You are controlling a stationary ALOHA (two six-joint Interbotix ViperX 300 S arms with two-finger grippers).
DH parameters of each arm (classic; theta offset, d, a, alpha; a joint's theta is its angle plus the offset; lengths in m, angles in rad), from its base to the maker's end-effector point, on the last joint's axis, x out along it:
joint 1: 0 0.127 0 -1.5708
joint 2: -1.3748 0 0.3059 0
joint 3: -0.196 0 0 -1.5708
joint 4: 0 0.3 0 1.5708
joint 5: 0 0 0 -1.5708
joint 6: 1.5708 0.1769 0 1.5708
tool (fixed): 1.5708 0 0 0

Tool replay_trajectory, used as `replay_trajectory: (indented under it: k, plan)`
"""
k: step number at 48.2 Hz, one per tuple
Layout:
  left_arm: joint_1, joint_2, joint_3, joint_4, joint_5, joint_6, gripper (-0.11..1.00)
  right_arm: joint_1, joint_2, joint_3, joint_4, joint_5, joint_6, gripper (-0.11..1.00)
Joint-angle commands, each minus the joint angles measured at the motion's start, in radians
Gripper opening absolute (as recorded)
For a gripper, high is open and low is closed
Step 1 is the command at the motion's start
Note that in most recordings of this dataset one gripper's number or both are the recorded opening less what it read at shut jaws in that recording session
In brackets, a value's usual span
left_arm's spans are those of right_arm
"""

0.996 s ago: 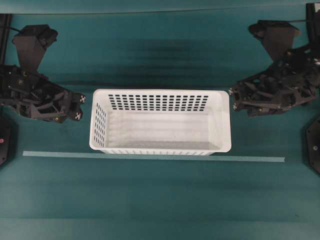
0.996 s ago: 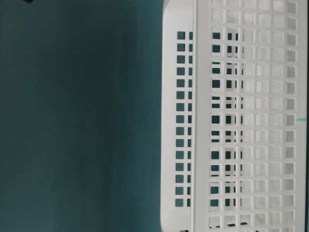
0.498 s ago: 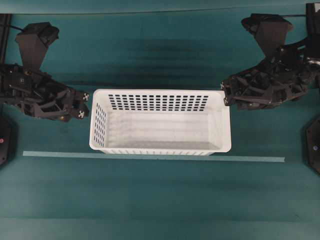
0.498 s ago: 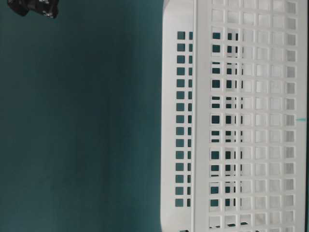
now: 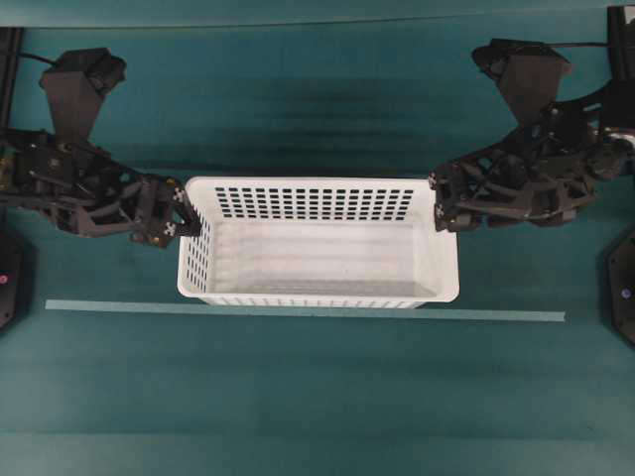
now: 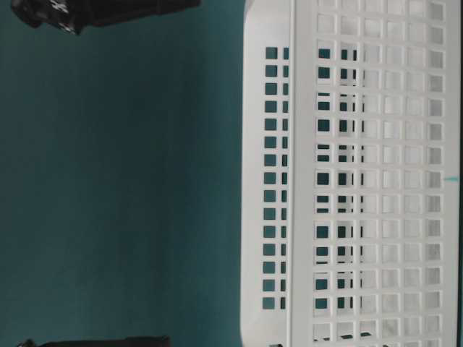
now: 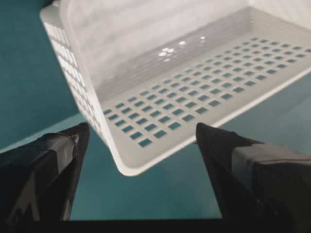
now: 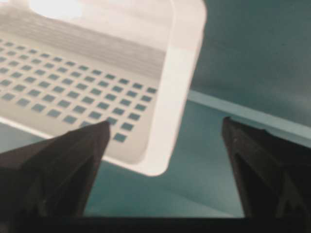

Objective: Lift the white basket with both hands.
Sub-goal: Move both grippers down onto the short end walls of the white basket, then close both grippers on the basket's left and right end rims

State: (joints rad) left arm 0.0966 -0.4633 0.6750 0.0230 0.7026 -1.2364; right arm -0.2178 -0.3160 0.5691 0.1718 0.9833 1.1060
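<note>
**Both tools at the basket's back corners, jaws wide, nothing gripped yet**

The large rectangular white plastic basket (image 5: 317,243) with slotted walls and a smooth solid floor sits flat on the teal counter (image 5: 317,397), roughly mid-width and nearer the far edge than the near one. It is empty, with its long side parallel to the pale tape strip (image 5: 298,310) running just in front of it.

Left tool (image 5: 185,216) is at the basket's back-left corner, right tool (image 5: 437,203) at the back-right corner. Each comes in from its own side so the load would split evenly — sensible for a wide, flexible shell.

Wrist views settle the state: left tool's jaws stand well apart with the rim corner centred in the gap; same on the right. Neither jaw is touching plastic as far as I can tell — no grip.

The wide opening looks deliberate, since the rolled rim is thick and has to pass between the jaws before they close.

Judgement: pre-grasp alignment. Next comes a small advance over the rim, then both close together. Uneven closing could skew the basket.
</note>
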Motion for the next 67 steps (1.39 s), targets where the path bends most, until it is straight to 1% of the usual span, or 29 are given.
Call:
replay_trajectory:
  k: [1, 5, 11, 22, 32, 39, 44, 49, 67]
  plan:
    - [0.0, 0.034, -0.006, 0.005, -0.003, -0.003, 0.92, 0.003, 0.051, -0.012, 0.006, -0.009, 0.025, 0.99]
    - [0.002, 0.052, 0.008, 0.005, 0.0, -0.006, 0.92, 0.014, 0.08, -0.011, 0.005, -0.023, 0.054, 0.98]
    - [0.021, 0.094, 0.037, 0.005, -0.011, -0.009, 0.92, 0.037, 0.127, -0.003, 0.002, -0.064, 0.077, 0.98]
    - [0.023, 0.172, 0.041, 0.005, -0.049, -0.015, 0.92, 0.054, 0.19, 0.008, 0.0, -0.086, 0.114, 0.98]
    - [0.023, 0.262, 0.051, 0.005, -0.127, -0.06, 0.92, 0.057, 0.224, 0.052, -0.026, -0.095, 0.167, 0.98]
    - [0.023, 0.305, 0.055, 0.005, -0.179, -0.106, 0.92, 0.054, 0.233, 0.089, -0.061, -0.172, 0.202, 0.98]
    - [0.02, 0.314, 0.055, 0.005, -0.199, -0.112, 0.92, 0.058, 0.233, 0.109, -0.061, -0.23, 0.225, 0.98]
    - [0.02, 0.319, 0.058, 0.005, -0.201, -0.114, 0.92, 0.061, 0.238, 0.121, -0.066, -0.253, 0.245, 0.98]
    - [0.006, 0.322, 0.084, 0.005, -0.202, -0.115, 0.91, 0.061, 0.265, 0.126, -0.067, -0.258, 0.253, 0.97]
